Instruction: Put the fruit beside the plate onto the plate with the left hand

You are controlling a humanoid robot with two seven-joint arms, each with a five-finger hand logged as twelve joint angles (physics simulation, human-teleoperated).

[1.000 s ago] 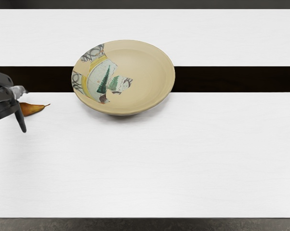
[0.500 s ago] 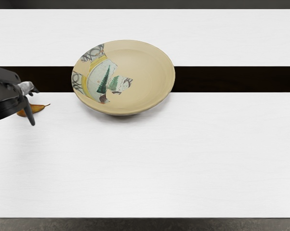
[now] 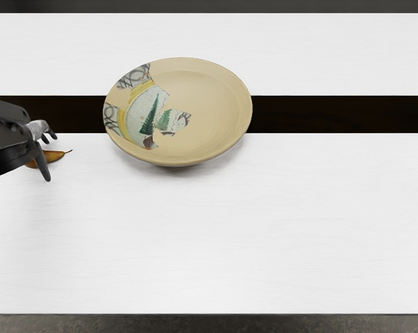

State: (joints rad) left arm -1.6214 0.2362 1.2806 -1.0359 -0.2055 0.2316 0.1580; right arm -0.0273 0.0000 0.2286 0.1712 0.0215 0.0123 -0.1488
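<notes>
Fruit (image 3: 55, 156) lies on the bench (image 3: 230, 229), half under the left hand (image 3: 16, 142), being grabbed; I cannot tell if the hand grips yet. Next: lift it right, onto the plate (image 3: 245, 118).

Plate (image 3: 216, 90) on the table (image 3: 264, 222); fruit (image 3: 54, 156) lies left of it, partly hidden by my left hand (image 3: 18, 142).

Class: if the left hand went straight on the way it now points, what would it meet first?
Probably the fruit, partly hidden by the left hand; the plate lies further right. Height above the table is unclear.
</notes>
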